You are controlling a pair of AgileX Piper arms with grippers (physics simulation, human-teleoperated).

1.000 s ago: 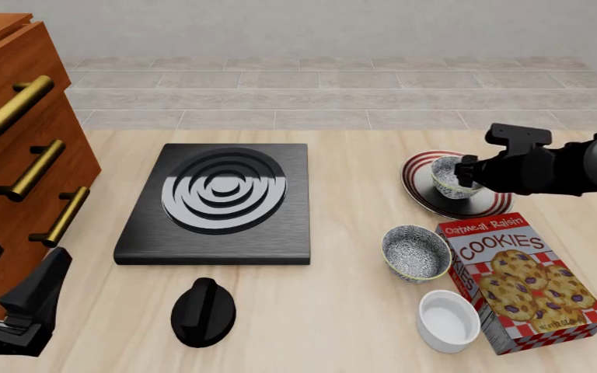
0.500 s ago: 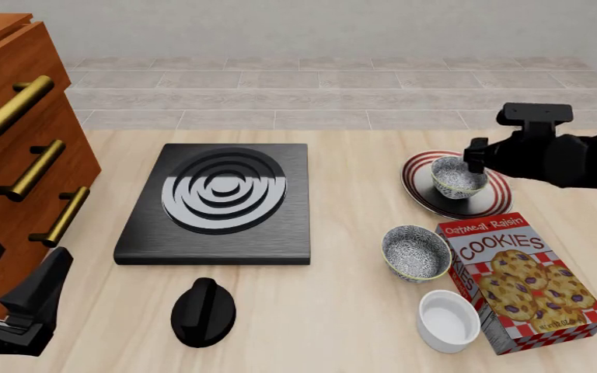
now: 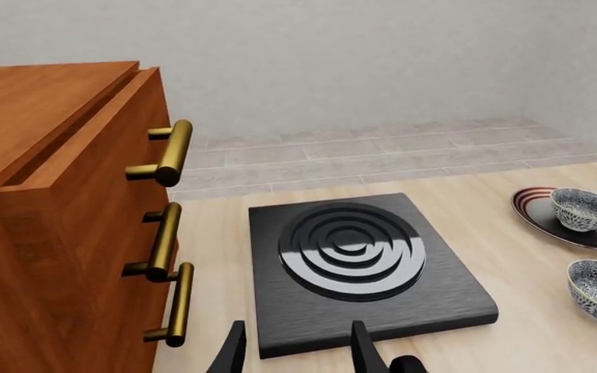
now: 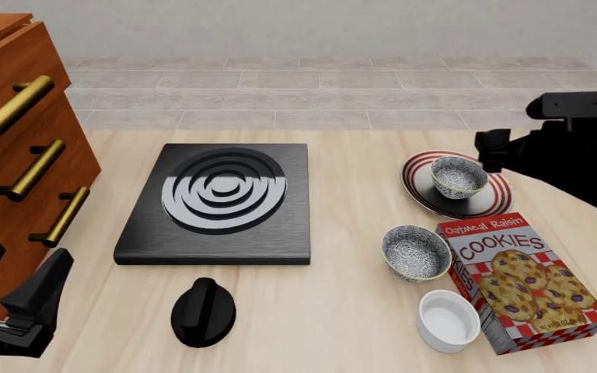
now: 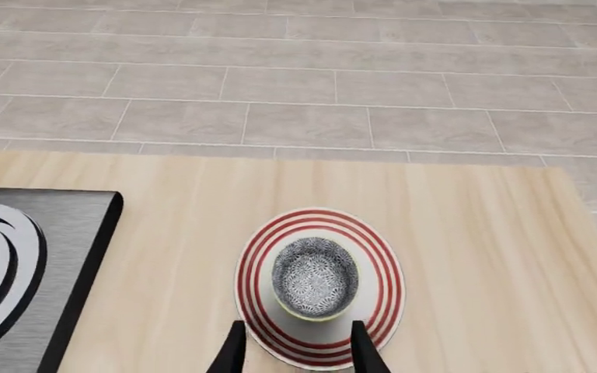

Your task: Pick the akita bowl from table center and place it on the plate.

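The right gripper [image 5: 295, 350] has its fingers [image 5: 232, 353] spread apart, gripping nothing — lifted clear of the akita bowl [image 5: 315, 288]. The bowl sits upright on the plate [image 5: 379, 268]. The left gripper's [image 3: 296, 353] fingers are parted and empty too, near the black burner [image 3: 361, 272] on the surface [image 4: 350, 311].

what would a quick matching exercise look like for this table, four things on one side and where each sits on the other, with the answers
Things:
1. akita bowl
2. second speckled bowl
3. plain white bowl
4. black knob

Places:
A. on the table in front of the black burner slab
B. on the plate with red rings
C. near table edge, against the cookie box's left side
D. on the bare table between the plate and the plain white bowl

Pairs: 1-B, 2-D, 3-C, 4-A
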